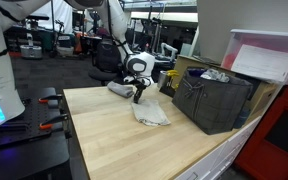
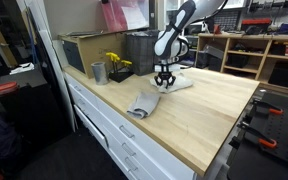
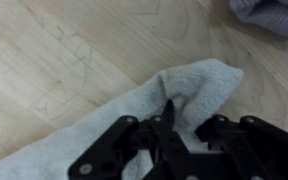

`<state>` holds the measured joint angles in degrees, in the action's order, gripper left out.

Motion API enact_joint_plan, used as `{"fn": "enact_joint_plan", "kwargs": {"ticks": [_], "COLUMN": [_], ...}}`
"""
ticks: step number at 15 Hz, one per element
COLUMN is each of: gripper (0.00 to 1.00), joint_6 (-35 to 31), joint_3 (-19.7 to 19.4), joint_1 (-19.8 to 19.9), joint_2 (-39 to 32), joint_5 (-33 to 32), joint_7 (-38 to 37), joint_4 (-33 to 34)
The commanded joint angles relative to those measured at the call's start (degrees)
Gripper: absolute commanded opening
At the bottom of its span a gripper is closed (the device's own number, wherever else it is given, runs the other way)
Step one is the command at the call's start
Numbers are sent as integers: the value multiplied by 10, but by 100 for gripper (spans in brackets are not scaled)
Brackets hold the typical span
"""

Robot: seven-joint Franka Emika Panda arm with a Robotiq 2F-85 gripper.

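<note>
A grey towel (image 1: 152, 113) lies rumpled on the wooden worktop (image 1: 104, 140) and also shows in the other exterior view (image 2: 144, 103). My gripper (image 1: 139, 96) stands straight down over the towel's far edge. In the wrist view the gripper (image 3: 187, 118) is shut on a raised fold of the towel (image 3: 104, 135), with the cloth bunched between the black fingers (image 3: 169, 112). A second, darker cloth (image 1: 121, 90) lies just behind the gripper; it is also visible from the wrist (image 3: 274, 14) and from outside (image 2: 178, 83).
A dark crate (image 1: 214, 100) stands on the worktop close beside the towel. By the wall stand a metal cup (image 2: 98, 72) and a black tray with a yellow item (image 2: 117, 66). Red-handled clamps (image 1: 52, 98) sit off the table's end.
</note>
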<state>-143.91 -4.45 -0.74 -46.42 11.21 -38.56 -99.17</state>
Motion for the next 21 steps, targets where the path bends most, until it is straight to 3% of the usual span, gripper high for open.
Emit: {"fn": "enact_joint_plan", "kwargs": {"ticks": [1, 8, 9, 10, 17, 18, 21], "gripper": [4, 4, 28, 44, 95, 99, 100], "joint_6": [-19, -31, -32, -40, -74, -76, -89], "joint_3": [-5, -48, -55, -68, -127, -128, -119], "joint_1": [-11, -69, -79, -93, -162, -164, -147], "joint_2": [45, 108, 117, 131, 210, 219, 234], "joint_5": [-9, -76, -90, -114, -296, -324, -374], "joint_7": [55, 72, 70, 68, 84, 91, 101], "joint_4": [-96, -209, -221, -237, -297, -299, -289]}}
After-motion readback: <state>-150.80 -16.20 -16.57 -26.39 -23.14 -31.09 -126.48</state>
